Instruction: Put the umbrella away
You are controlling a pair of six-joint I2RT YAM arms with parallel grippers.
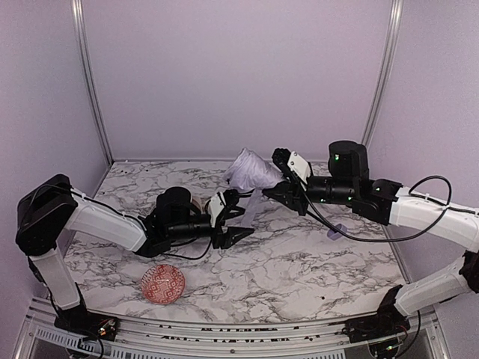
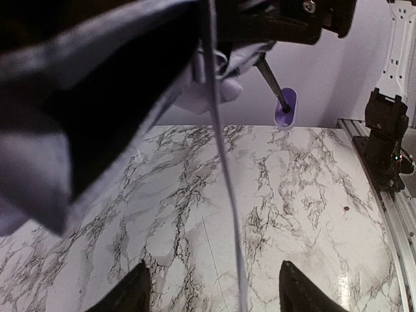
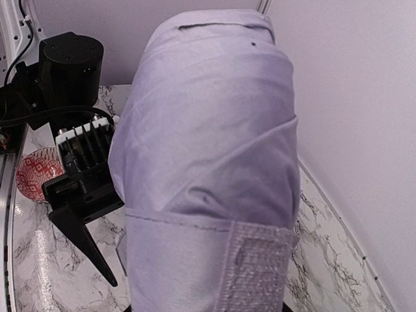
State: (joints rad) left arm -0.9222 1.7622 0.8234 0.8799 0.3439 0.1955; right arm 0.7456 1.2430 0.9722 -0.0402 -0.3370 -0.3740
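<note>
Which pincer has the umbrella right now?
The right pincer: it is clamped on the bundled lavender umbrella. The left pincer stands open beside it, with nothing gripped.

Robot lab booth: lavender walls (image 1: 224, 75), marble tabletop (image 1: 299, 262).

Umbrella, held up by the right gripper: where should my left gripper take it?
Probably the umbrella by its loose strap, where it hangs between the left gripper's open fingers. Keep the left gripper where it is, below the roll, and close its jaws on the strap. The strap is thin and hangs free; the thin shaft and handle lie beyond the right gripper.
</note>
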